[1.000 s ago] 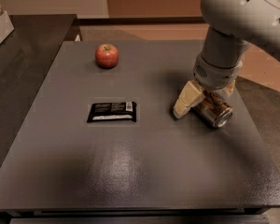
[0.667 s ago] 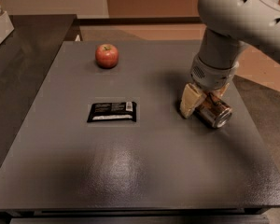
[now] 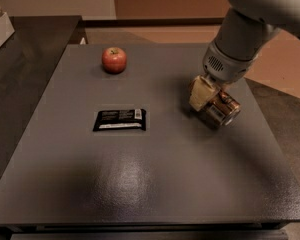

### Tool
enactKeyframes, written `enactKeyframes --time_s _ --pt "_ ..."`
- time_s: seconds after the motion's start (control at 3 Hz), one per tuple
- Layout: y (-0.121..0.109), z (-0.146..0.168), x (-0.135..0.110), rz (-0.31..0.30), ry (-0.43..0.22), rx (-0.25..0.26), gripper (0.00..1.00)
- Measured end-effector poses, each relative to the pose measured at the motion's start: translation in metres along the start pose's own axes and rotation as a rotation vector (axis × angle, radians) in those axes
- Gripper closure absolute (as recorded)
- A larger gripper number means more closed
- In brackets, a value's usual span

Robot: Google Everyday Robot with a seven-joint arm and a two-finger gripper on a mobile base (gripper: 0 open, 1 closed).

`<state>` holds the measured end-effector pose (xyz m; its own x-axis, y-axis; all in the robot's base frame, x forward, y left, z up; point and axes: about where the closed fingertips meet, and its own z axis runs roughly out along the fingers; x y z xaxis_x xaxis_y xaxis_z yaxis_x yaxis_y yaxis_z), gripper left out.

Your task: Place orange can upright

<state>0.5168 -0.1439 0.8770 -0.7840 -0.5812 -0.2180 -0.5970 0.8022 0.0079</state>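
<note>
The orange can (image 3: 223, 109) is on its side at the right of the grey table (image 3: 140, 184), its silver end facing the front right. My gripper (image 3: 212, 104) comes down from the upper right and is shut on the can. One cream finger (image 3: 198, 95) presses on the can's left side; the other finger is hidden behind the can. The can appears to sit just above the table top.
A red apple (image 3: 114, 60) stands at the back left of the table. A flat black snack wrapper (image 3: 120, 120) lies left of centre. A dark counter (image 3: 20, 59) runs along the left. The table's right edge is close to the can.
The visible finger has closed in from the left onto the can. The can has shifted slightly up and to the left with the gripper.
</note>
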Motion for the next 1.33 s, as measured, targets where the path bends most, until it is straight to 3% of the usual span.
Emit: enactKeyframes --time_s 0.33,0.67,1.33 --pt "0.019 -0.024 -0.019 -0.146 -0.174 -0.034 1.00" --pt "0.037 -0.032 -0.027 -0.227 -0.365 -0.090 1.00" --pt "0.055 -0.029 -0.035 -0.223 -0.762 -0.223 1.00"
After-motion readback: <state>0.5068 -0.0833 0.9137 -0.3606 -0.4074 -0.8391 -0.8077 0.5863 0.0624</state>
